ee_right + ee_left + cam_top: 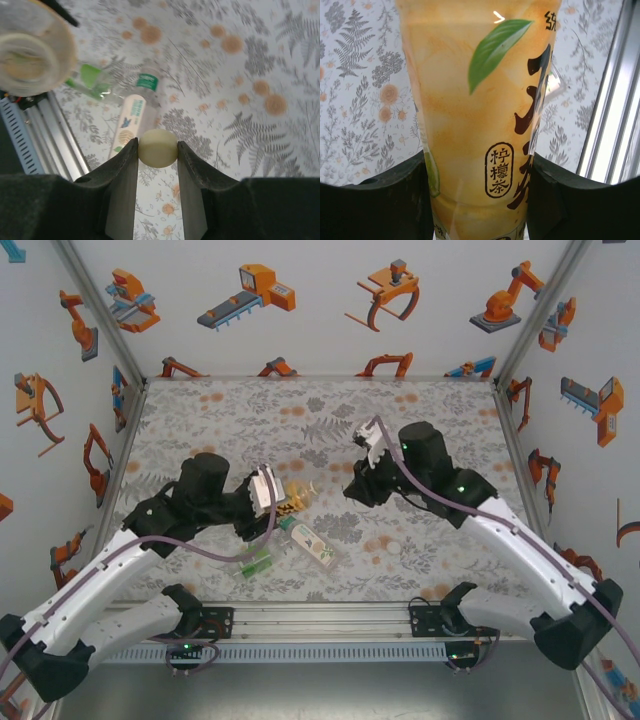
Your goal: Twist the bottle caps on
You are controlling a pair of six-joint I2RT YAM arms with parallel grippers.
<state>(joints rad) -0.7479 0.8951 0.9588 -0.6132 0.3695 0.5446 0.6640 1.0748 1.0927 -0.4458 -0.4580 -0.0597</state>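
Left gripper (480, 172): black fingers (375, 200) clamped on amber-yellow clear plastic bottle (475, 115), one pad against each flank of a label with a green leaf and dark lettering
Right gripper (157, 150): narrow, pinching small round pale-yellowish plastic cap (158, 147) at the very fingertips
Amber bottle from above (296, 494): just left of the table's middle, sticking out of the left gripper toward the right arm
Right gripper from above (355, 488): right of the amber bottle, apart from it
White-labelled clear plastic bottle (315, 545): lying on its side on floral-patterned tabletop (420, 410), between the two arms, below the amber bottle in the top view; seen just beyond the cap from the right wrist
Green-labelled clear plastic bottle (258, 562): lying on its side too, just left of the white-labelled one and nearer the aluminium front rail (320, 618); touching it or not, cannot tell
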